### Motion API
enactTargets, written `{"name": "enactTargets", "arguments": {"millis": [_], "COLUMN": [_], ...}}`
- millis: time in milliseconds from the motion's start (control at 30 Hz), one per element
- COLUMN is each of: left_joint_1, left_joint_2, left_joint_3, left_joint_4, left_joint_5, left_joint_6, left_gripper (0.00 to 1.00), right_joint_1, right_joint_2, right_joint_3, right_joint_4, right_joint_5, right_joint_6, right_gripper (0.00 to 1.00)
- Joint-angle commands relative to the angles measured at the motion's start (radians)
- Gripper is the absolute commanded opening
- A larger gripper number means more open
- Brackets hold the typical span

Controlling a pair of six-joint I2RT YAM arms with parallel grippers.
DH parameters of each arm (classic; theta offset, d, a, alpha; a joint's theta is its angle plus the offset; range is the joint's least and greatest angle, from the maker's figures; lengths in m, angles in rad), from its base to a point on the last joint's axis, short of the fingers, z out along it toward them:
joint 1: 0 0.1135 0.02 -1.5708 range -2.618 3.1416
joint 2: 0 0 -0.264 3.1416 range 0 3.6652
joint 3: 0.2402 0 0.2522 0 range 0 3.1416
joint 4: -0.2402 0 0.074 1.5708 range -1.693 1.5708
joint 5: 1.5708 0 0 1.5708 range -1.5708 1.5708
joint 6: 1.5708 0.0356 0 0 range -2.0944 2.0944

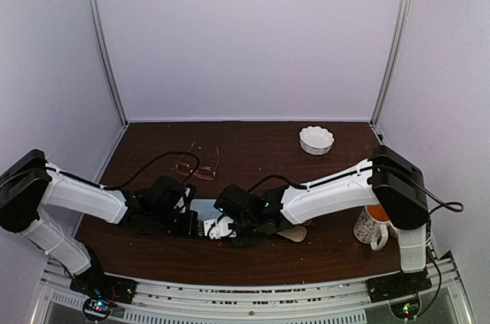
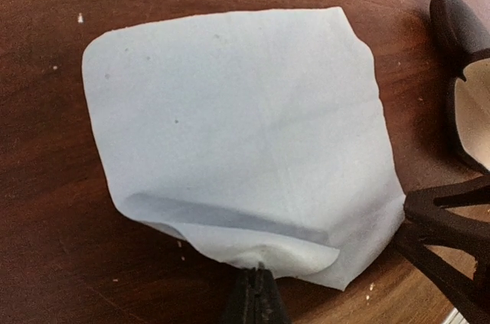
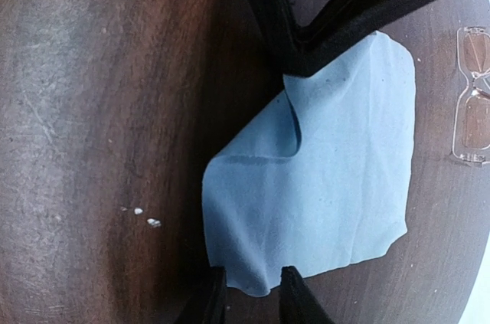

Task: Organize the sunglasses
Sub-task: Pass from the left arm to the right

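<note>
A light-blue cloth (image 2: 237, 125) lies on the dark wooden table (image 2: 46, 186) between my two arms. My left gripper (image 2: 256, 272) is shut on the cloth's near edge, which is puckered and lifted at the pinch. My right gripper (image 3: 253, 293) stands open, its two fingers astride another corner of the same cloth (image 3: 321, 186) with a gap on each side. One pair of sunglasses (image 1: 197, 166) with a thin reddish wire frame lies unfolded just beyond the cloth, and also shows at the right wrist view's edge (image 3: 473, 98).
A black glasses case with cream lining (image 2: 468, 79) lies open just right of the cloth. A white fluted bowl (image 1: 316, 139) sits at the back right. A patterned mug (image 1: 373, 226) stands near the right arm's base. Small crumbs (image 3: 145, 218) dot the table.
</note>
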Motion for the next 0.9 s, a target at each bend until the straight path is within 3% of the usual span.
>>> {"name": "enactTargets", "arguments": {"millis": [0,533,867], "left_joint_1": [0.01,0.018,-0.022], "left_joint_2": [0.008,0.012,-0.032], "left_joint_3": [-0.031,-0.027,0.075], "left_joint_4": [-0.02,-0.026,-0.299], "left_joint_5": [0.015,0.023,-0.047], "left_joint_6": [0.011,0.01,-0.042], "left_gripper": [0.0,0.0,0.0], "right_joint_1": [-0.012,0.002,0.02], "right_joint_2": [0.039,-0.001,-0.063], "right_joint_3": [-0.026,-0.089,-0.121], "right_joint_4": [-0.03,-0.02,-0.03], "right_joint_5": [0.043,-0.047,-0.076], "right_joint_6": [-0.008,0.012,0.074], "right_gripper": [0.22,0.01,0.0]}}
